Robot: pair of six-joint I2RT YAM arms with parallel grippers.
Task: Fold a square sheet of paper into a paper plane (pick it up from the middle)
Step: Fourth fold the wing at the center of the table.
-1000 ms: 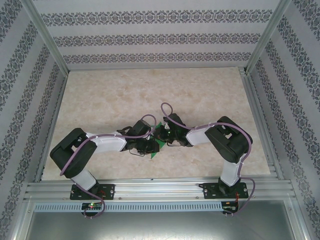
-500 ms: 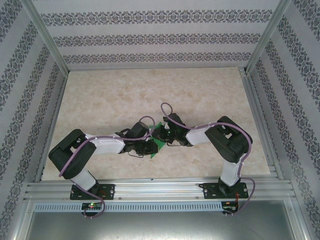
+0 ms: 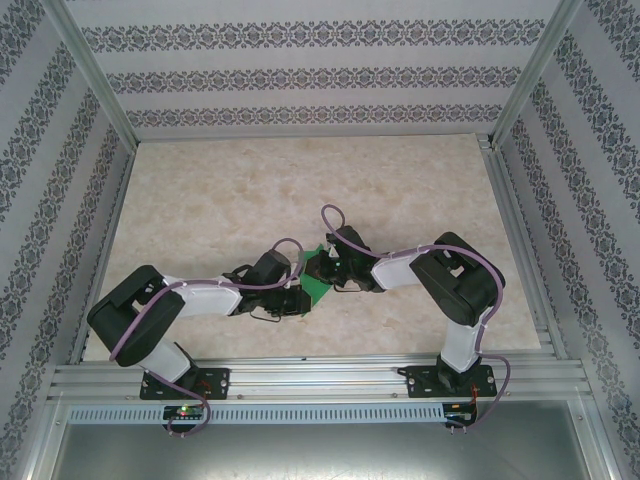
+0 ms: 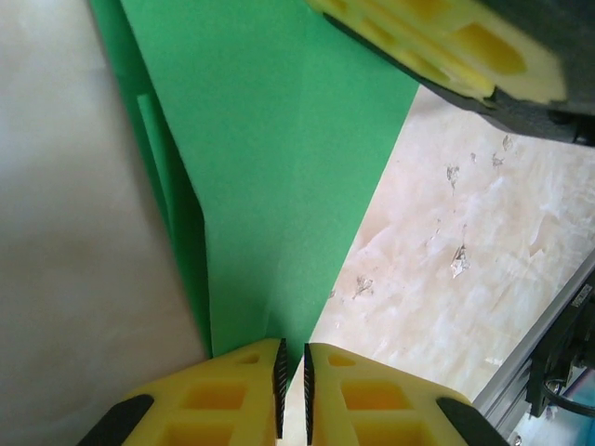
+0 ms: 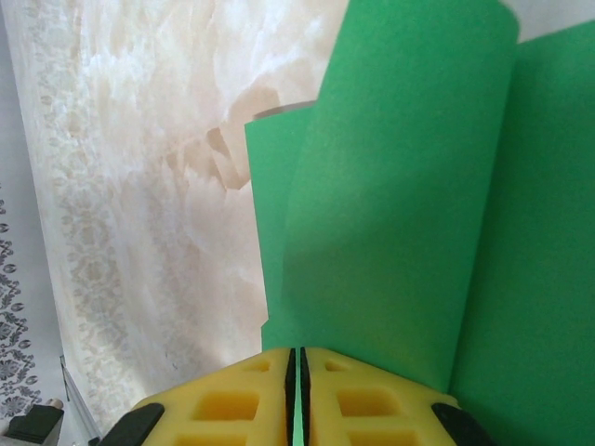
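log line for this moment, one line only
stage: mid-fold | left end effector: part open at green paper, narrow end | right end effector: shut on same paper's edge | paper: creased, layers overlapping, spans both end effectors

Paper (image 3: 316, 292) between left tool (image 3: 302, 290), right tool (image 3: 323, 268)

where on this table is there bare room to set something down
The far half of the table, up to the back wall, is bare. A narrower bare strip runs between the right arm's elbow and the right rail. Crowded: the near middle, where the left pincer sits part open at the folded green paper and the right pincer pinches it.
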